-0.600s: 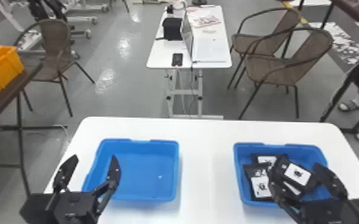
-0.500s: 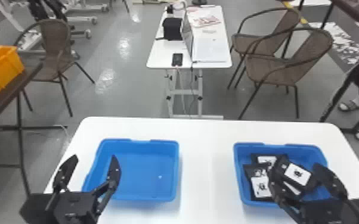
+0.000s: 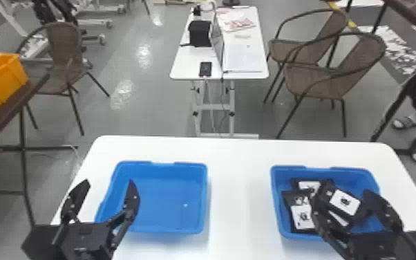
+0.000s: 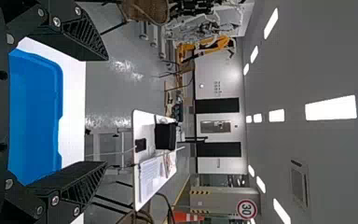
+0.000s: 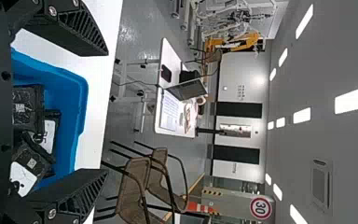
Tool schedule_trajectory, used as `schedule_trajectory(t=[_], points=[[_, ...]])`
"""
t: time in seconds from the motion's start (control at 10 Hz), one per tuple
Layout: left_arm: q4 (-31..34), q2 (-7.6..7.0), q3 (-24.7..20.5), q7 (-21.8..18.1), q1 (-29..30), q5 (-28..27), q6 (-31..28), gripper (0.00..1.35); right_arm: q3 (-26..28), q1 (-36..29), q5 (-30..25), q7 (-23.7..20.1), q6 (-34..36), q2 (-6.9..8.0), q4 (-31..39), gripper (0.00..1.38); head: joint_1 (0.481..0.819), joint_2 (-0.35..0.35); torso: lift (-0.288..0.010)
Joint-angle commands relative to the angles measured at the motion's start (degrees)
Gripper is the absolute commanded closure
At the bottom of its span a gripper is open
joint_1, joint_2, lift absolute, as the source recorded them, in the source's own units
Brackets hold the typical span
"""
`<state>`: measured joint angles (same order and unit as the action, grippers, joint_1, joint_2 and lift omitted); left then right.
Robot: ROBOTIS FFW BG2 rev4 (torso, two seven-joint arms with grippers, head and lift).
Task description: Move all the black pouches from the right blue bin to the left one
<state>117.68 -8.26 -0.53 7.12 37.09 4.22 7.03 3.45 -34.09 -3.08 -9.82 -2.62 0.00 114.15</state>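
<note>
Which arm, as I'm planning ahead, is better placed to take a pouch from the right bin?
Right, probably: the right gripper is open near the pouches, while the left gripper is by the empty bin.

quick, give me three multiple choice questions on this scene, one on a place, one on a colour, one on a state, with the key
1. Where do the black pouches lie?
A) in the left blue bin
B) in the right blue bin
C) on the white table between the bins

2. What colour is the container on the dark side table?
A) green
B) grey
C) orange

3. How does the left gripper stand?
A) open, holding nothing
B) shut on a pouch
C) shut, holding nothing

Key:
1: B, the head view shows them inside the right bin's walls, some overlapping.
2: C, its orange sides show at the left of the head view.
3: A, in the left wrist view its two fingers stand wide apart with nothing gripped.
</note>
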Motion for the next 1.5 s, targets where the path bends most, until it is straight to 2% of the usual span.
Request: schedule_trajectory(t=[0.0, 0.2, 0.3, 0.4, 0.5, 0.6, 0.8, 1.1, 1.2, 1.4], points=[[0.0, 0.09, 0.0, -0.09, 0.0, 0.0, 0.01, 0.24, 0.86, 0.43, -0.08, 0.06, 0.86, 0.05, -0.42, 0.13, 0.695, 0.064, 0.01], [0.0, 0.09, 0.0, -0.35, -0.08, 0.09, -0.26, 0.24, 5.16, 3.42, 1.23, -0.03, 4.2, 0.05, -3.58, 0.13, 0.695, 0.045, 0.01], [0.0, 0.09, -0.09, -0.62, -0.17, 0.27, -0.43, 0.24, 7.71, 5.7, 2.03, -0.12, 5.35, 0.05, -6.49, 0.13, 0.695, 0.014, 0.01], [0.0, 0.09, -0.18, -0.97, -0.26, 0.27, -0.61, 0.24, 10.09, 9.13, 3.78, -2.49, 7.1, 0.05, -10.88, 0.13, 0.695, -0.025, 0.01], [0.0, 0.09, -0.26, -1.32, -0.43, 0.44, -0.87, 0.24, 12.72, 13.0, 5.28, -6.97, 8.6, 0.05, -16.07, 0.13, 0.695, -0.054, 0.01], [0.0, 0.09, -0.26, -1.58, -0.43, 0.44, -0.96, 0.24, 13.6, 15.37, 4.75, -7.85, 8.77, 0.05, -19.23, 0.13, 0.695, -0.062, 0.01], [-0.09, 0.79, -0.79, -2.82, -0.61, 0.18, -1.4, 0.24, 13.6, 20.55, 3.08, -9.34, 9.04, 0.05, -26.44, 0.13, 0.695, -0.093, 0.01], [-0.09, 2.81, -2.2, -5.45, -0.87, -0.97, -1.84, 0.25, 12.72, 28.9, -3.25, -10.31, 10.62, 0.05, -37.77, 0.12, 0.695, -0.075, 0.01], [-0.09, 3.16, -2.29, -5.89, -1.05, -1.32, -1.93, 0.25, 12.72, 31.01, -4.48, -10.57, 11.94, -0.62, -40.67, 0.12, 0.695, -0.067, 0.01], [-0.44, 3.43, -2.55, -6.42, -1.49, -1.4, -1.93, 0.25, 12.72, 31.37, -10.37, -10.66, 15.28, -0.79, -39.53, 0.12, 0.695, -0.065, 0.01]])
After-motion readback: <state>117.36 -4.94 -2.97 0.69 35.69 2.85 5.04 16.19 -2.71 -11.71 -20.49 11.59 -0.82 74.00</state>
